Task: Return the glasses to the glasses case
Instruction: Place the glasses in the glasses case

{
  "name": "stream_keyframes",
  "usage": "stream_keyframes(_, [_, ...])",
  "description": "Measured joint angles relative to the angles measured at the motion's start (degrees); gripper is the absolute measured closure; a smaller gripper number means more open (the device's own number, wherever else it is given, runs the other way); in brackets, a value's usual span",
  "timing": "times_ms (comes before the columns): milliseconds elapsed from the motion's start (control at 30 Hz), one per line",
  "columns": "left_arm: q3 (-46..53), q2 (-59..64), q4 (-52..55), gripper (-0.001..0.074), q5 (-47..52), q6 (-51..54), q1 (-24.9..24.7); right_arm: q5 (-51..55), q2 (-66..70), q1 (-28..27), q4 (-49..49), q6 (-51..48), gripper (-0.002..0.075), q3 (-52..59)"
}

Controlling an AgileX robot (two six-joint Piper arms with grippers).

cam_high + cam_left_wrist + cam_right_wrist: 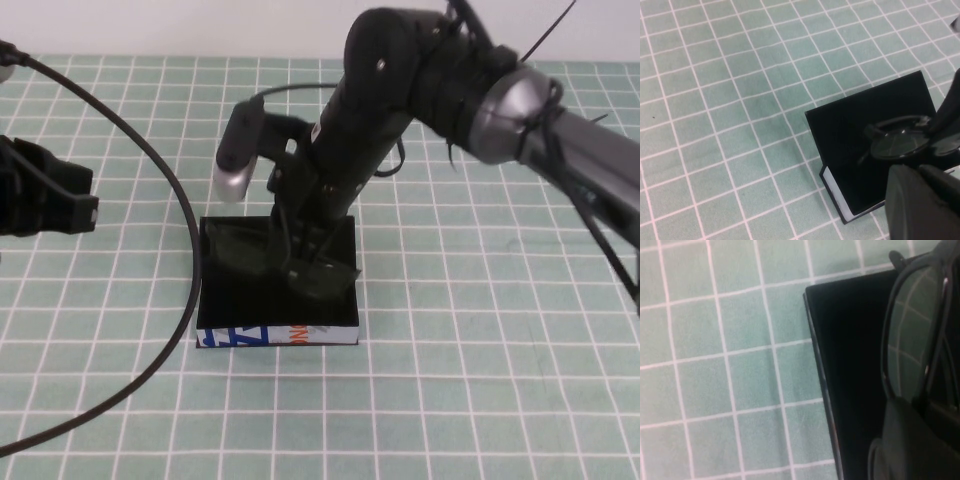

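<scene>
the right gripper [305, 262] hangs directly over the glasses case [235, 305], a flat rectangular black box with a white front edge printed in blue and orange, and its fingers are clamped together on the glasses [262, 248], black thick-framed plastic spectacles with greyish tinted lenses. the spectacles sit tilted under the fingers, one lens dipping toward the dark surface below, the frame spreading to either side of the grip. in the right wrist view a lens [907, 335] hovers just over the case's black face, its edge close beside the hand. the job now looks like lowering gently and levelling the frame so its long side runs along the case's long side; since the spectacles are only a bit narrower than the box, i'd judge a skewed drop could leave an arm hanging over the rim. whether the frame already touches the black surface i cannot tell. release only once it rests flat, then lift straight up. the left gripper [60, 205] waits well off to the side of the working hand, far from the case; whether its fingers are apart or together i cannot tell. everything sits on a pale green mat with a white grid [480, 400], a black cable [185, 230] curving across it beside the case, and a plain pale wall [200, 25] behind.
</scene>
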Motion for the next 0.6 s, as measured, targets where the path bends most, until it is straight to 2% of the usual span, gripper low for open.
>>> stream_keyframes(500, [0.0,0.0,0.0,0.0736,0.0,0.0,0.0,-0.1,4.6,0.0,0.7,-6.4,0.072,0.0])
stream_keyframes(600, [0.0,0.0,0.1,0.0736,0.0,0.0,0.0,-0.1,4.6,0.0,1.5,-7.0,0.0694,0.0])
